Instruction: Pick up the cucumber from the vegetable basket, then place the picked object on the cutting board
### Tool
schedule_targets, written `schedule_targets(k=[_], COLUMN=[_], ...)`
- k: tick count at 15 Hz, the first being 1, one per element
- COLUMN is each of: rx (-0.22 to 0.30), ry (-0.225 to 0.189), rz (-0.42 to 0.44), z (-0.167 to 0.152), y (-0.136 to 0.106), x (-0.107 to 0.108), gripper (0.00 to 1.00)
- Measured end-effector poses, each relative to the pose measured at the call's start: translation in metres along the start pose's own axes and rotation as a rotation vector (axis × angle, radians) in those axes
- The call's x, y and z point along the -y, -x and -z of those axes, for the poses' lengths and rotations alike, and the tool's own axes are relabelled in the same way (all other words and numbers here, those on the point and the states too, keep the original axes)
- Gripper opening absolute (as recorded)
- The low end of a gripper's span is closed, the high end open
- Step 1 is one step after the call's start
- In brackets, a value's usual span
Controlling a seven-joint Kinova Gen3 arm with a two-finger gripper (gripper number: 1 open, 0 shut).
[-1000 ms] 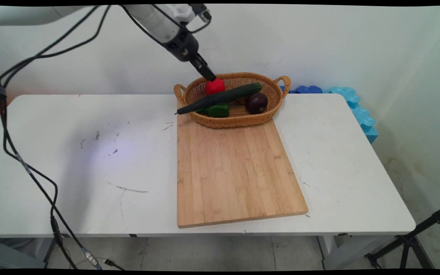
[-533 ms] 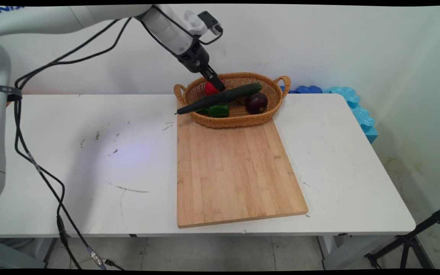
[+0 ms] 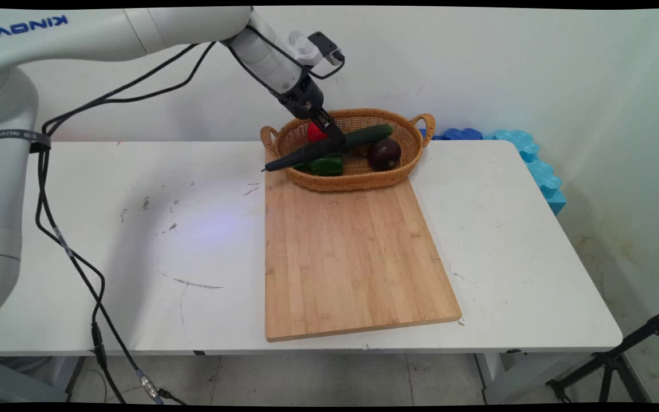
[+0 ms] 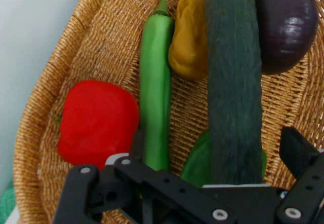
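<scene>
Gripper (image 4: 217, 153) spread wide, one finger on each side of the cucumber (image 4: 234, 82) lying in the wicker basket (image 3: 386, 178) at the board's far end | Risk: closing off-centre could tip the long cucumber or nudge the green chilli (image 4: 155, 92) | Hand view alone shows chilli, yellow pepper (image 4: 188, 36); main view shows cucumber's tip overhanging the rim

Basket (image 4: 45, 112): woven tan-orange wicker. Bell pepper (image 4: 96, 122): glossy bright red. Chili (image 4: 154, 97): smooth light green, long. Cucumber (image 4: 234, 82): dark green, finely pebbled skin. Onion (image 4: 287, 24): shiny dark purple. Lumpy vegetable (image 4: 188, 36): mustard yellow. Cutting board (image 3: 352, 257): pale wood with lengthwise grain. Table (image 3: 135, 240): white, grey scuffs. Gripper (image 3: 335, 137): black. Foam (image 3: 535, 166): bright blue.
</scene>
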Motion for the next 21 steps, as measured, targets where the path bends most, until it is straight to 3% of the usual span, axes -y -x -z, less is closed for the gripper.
schedule_targets(k=[4,5,15,21], rx=[0.001,0.002,-0.018,-0.107], ry=[0.005,0.005,0.029,0.040], rz=[0.011,0.016,0.003,-0.090], z=[-0.011,-0.013,-0.013,0.055], y=[-0.001,-0.001,-0.004,-0.022], x=[-0.001,-0.001,-0.011,-0.020], gripper=[1.00,0.00,0.00,0.00])
